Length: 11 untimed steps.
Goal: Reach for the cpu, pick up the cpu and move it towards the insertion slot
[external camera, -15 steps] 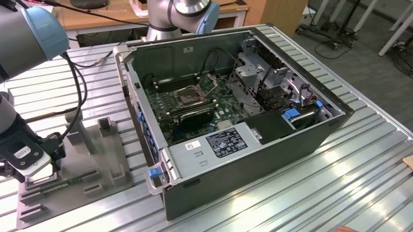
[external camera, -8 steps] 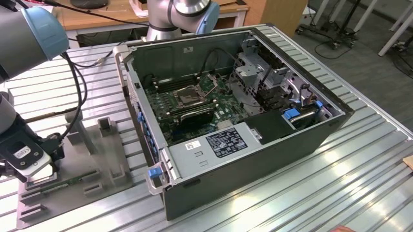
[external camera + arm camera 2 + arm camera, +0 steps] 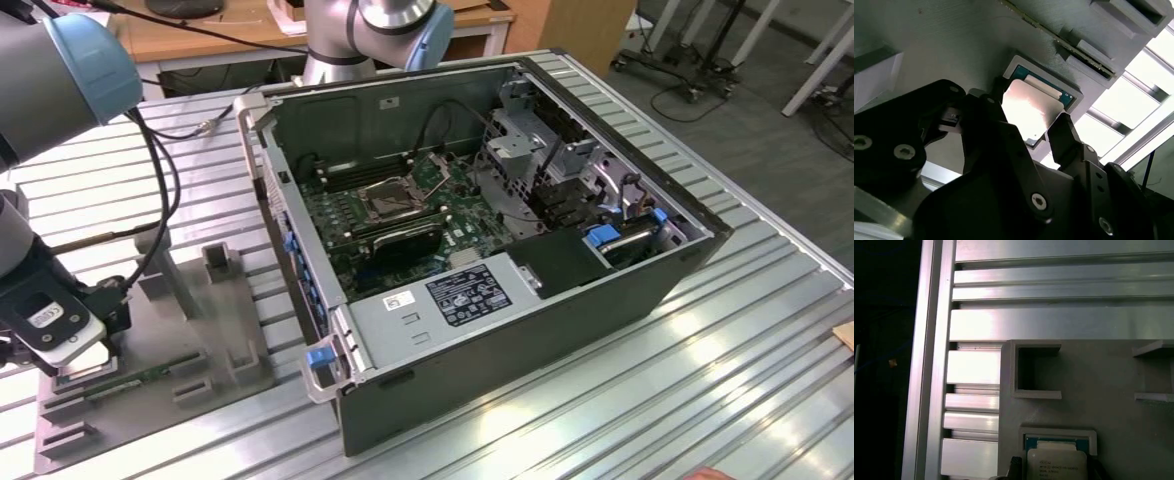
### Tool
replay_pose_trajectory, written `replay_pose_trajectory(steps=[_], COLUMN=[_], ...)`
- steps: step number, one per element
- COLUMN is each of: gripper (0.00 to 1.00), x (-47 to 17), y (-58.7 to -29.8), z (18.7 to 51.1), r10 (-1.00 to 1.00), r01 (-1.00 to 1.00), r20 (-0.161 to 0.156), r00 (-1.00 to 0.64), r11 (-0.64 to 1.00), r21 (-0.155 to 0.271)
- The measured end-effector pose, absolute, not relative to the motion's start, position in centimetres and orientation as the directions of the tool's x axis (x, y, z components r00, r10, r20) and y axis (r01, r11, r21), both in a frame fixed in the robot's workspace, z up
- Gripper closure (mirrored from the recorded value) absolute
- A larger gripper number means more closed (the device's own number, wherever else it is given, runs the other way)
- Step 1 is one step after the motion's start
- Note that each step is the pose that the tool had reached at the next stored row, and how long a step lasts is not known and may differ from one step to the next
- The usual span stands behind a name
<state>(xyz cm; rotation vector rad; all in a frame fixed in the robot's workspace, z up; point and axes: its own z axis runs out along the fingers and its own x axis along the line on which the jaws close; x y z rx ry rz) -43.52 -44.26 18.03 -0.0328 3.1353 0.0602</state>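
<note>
One end effector (image 3: 1029, 104) low over grey tray (image 3: 240, 340), lower left of exterior view; fingers (image 3: 1064, 134) apart, flanking cpu (image 3: 1026, 112) seated in pocket (image 3: 1059, 431). Reach nearly done; grasp likely needs square pinch on edges.

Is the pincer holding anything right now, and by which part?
Cannot be told: the pincer straddles the cpu at two opposite edges, but the cpu lies in its pocket in the grey tray.

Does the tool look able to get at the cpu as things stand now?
Probably yes: the tool hangs directly over the cpu, which lies in a recess of the grey tray, and nothing lies between them.
</note>
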Motion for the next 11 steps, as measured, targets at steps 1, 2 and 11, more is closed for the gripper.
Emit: replay_pose_trajectory(steps=[1,2,11], gripper=[0.39,0.45,0.46], x=[-43.53,-43.53,-43.54], y=[-44.27,-44.26,-44.27], z=[18.04,18.04,18.2], r10=[-0.021,-0.021,-0.021], r01=[-0.021,-0.021,-0.021], r20=[-0.006,-0.006,-0.006], r00=[-1.0,-1.0,-1.0], r11=[0.999,0.999,0.999], r21=[0.038,0.038,0.038])
